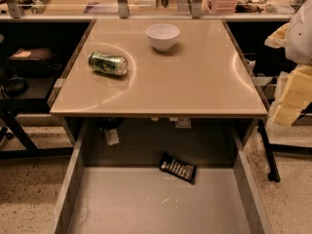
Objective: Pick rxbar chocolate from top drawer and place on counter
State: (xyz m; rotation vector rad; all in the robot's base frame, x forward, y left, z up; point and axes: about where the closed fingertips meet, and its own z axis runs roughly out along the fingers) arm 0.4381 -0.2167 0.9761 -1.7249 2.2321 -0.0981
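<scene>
The rxbar chocolate (178,168), a flat black wrapper with white print, lies on the floor of the open top drawer (146,204), near its back and right of centre. The drawer is pulled out below the front edge of the beige counter (195,82). My gripper (291,96) shows as cream-coloured parts at the right edge of the view, partly cut off. It hangs beside the counter's right side, well up and to the right of the bar, and holds nothing that shows.
A crushed green soda can (107,63) lies on the counter's left part. A white bowl (162,35) stands at its back middle. Cluttered shelves run behind the counter. The drawer's side walls (68,189) flank its floor.
</scene>
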